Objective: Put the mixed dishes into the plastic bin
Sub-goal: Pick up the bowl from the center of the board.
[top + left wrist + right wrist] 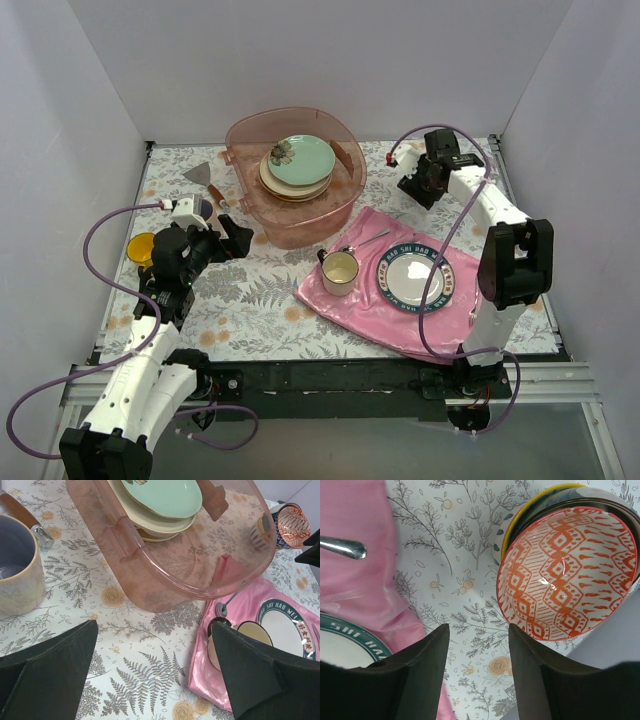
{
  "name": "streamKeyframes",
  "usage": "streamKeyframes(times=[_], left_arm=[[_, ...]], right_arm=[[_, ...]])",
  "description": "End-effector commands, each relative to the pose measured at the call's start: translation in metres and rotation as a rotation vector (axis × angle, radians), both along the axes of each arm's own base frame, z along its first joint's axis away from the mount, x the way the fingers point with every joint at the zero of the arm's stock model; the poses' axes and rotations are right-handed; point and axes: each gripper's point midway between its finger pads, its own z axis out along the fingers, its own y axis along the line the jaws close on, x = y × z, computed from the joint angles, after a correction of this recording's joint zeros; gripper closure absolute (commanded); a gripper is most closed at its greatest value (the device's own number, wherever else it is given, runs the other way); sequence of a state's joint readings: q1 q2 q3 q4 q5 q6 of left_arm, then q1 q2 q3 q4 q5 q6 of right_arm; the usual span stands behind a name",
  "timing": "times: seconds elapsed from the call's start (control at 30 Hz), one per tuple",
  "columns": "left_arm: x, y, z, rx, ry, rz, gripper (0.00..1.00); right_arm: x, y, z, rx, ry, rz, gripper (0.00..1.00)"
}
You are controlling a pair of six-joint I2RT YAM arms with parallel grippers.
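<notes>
Three plates [165, 507] sit stacked in the bin [300, 228], the mint-green one on top; the bin's near part is bare. Two mugs stand left of it on the bench [260, 300]: a pale mug [17, 570] and a yellow mug [143, 248] at the left edge. One red-patterned bowl [567, 572] rests in a second bowl [540, 502] near the back right corner. The right fingers [432, 655] just beside it are partly open and hold nothing. The left fingers [80, 650] are spread wide and empty, over open bench.

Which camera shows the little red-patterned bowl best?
The right wrist view: the small red-patterned bowl fills much of it, pattern sharp. The left wrist view shows the bowl small at its right edge; in the top view I cannot make it out.
</notes>
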State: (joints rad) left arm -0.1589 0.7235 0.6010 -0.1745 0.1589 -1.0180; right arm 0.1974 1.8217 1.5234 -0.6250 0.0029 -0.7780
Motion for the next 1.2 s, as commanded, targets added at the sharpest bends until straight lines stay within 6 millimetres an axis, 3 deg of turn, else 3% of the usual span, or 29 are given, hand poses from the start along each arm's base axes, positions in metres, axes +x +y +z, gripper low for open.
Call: streamKeyframes(times=[0.0, 0.5, 0.8, 1.17], left_arm=[[0.001, 0.004, 0.008, 0.008, -0.024, 0.016, 0.02], [0.001, 0.004, 0.008, 0.009, -0.025, 0.019, 0.02], [0.001, 0.005, 0.006, 0.01, -0.021, 0.021, 0.02], [0.001, 0.005, 0.006, 0.011, -0.02, 0.02, 0.02]], right_arm=[[0.026, -0.001, 0.013, -0.038, -0.076, -0.005, 0.43], [0.042, -0.009, -0.015, -0.125, -0.065, 0.014, 0.68], [0.049, -0.01, -0.013, -0.149, -0.102, 0.021, 0.65], [0.053, -0.008, -0.026, -0.159, -0.089, 0.026, 0.6]])
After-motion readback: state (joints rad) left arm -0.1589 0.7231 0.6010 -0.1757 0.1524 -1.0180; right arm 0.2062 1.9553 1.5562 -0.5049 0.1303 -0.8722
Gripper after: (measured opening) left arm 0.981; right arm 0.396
